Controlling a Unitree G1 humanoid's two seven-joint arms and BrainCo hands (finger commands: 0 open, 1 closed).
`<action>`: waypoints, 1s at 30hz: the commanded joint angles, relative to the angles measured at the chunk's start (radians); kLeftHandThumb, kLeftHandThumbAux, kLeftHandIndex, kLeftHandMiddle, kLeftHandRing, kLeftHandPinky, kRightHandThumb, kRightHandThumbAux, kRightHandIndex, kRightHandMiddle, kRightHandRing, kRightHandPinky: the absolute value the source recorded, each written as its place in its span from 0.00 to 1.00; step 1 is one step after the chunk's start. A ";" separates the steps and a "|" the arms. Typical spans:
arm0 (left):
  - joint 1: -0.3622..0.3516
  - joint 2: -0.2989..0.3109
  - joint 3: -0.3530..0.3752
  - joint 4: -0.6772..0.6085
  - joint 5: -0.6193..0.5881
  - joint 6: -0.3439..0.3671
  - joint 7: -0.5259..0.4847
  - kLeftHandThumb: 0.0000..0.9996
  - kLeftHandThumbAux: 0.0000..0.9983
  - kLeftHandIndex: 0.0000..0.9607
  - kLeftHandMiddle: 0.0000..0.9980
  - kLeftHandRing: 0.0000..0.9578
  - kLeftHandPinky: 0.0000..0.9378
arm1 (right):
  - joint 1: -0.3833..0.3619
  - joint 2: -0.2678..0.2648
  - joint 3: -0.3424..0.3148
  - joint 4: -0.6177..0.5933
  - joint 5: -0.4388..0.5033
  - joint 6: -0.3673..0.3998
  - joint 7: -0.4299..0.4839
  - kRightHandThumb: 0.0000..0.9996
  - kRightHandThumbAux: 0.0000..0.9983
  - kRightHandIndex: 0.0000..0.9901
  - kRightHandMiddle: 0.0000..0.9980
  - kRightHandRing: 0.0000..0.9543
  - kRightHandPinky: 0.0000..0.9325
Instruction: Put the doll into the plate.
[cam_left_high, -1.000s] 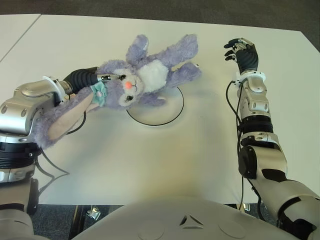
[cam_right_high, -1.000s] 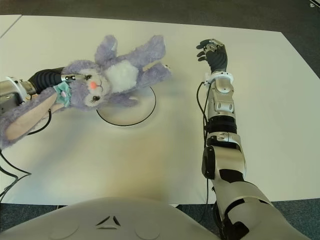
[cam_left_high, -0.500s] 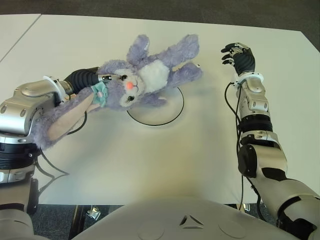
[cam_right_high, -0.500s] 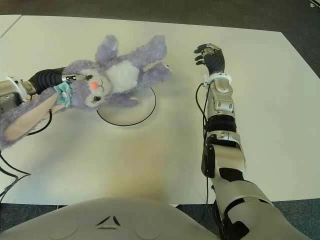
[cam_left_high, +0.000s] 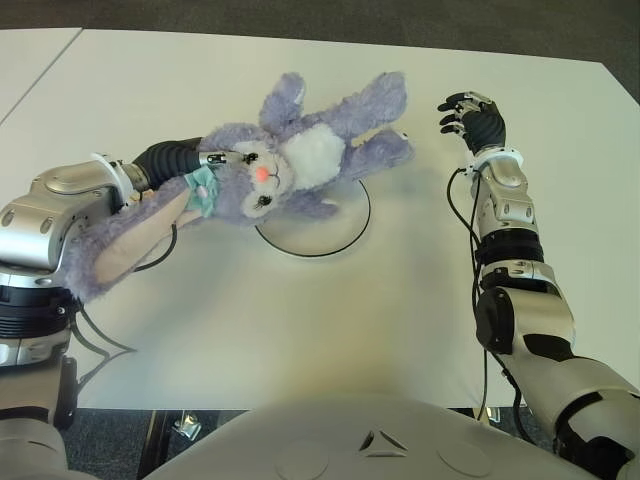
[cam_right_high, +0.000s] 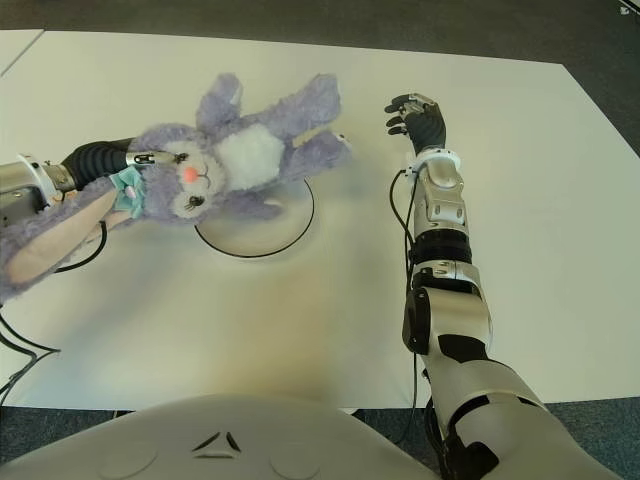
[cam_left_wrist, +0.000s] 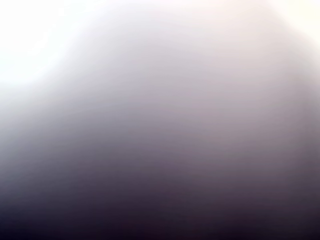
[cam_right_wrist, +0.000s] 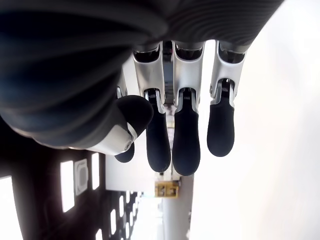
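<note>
Looking from our near edge outward, we see the left robot hand (cam_left_high: 215, 160) clamped on the purple rabbit doll (cam_left_high: 300, 160) at its head, by the teal bow, its fingers mostly buried in the fur; our left wrist view is blocked by something pressed close. One long ear hangs back over our left forearm. The doll is held up over the white tabletop (cam_left_high: 330, 310), its body reaching from the hand across the far rim of the white plate (cam_left_high: 320, 235). Farther off to the right, well apart from the doll, our right robot hand (cam_right_high: 418, 112) holds nothing, fingers loosely extended.
</note>
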 joint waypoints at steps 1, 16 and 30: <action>-0.006 -0.009 -0.026 0.010 -0.001 -0.013 -0.029 0.95 0.65 0.40 0.51 0.55 0.93 | -0.009 -0.003 -0.005 0.023 0.011 0.014 0.011 0.84 0.68 0.44 0.47 0.58 0.56; 0.001 -0.028 -0.068 0.027 0.023 -0.094 -0.046 0.95 0.65 0.40 0.51 0.56 0.93 | -0.010 -0.004 -0.003 0.047 0.008 0.008 0.034 0.84 0.68 0.45 0.46 0.56 0.55; 0.011 -0.034 -0.116 0.034 0.095 -0.214 -0.054 0.95 0.65 0.40 0.51 0.60 0.89 | -0.004 -0.008 -0.004 0.044 0.010 0.015 0.051 0.84 0.68 0.45 0.46 0.56 0.55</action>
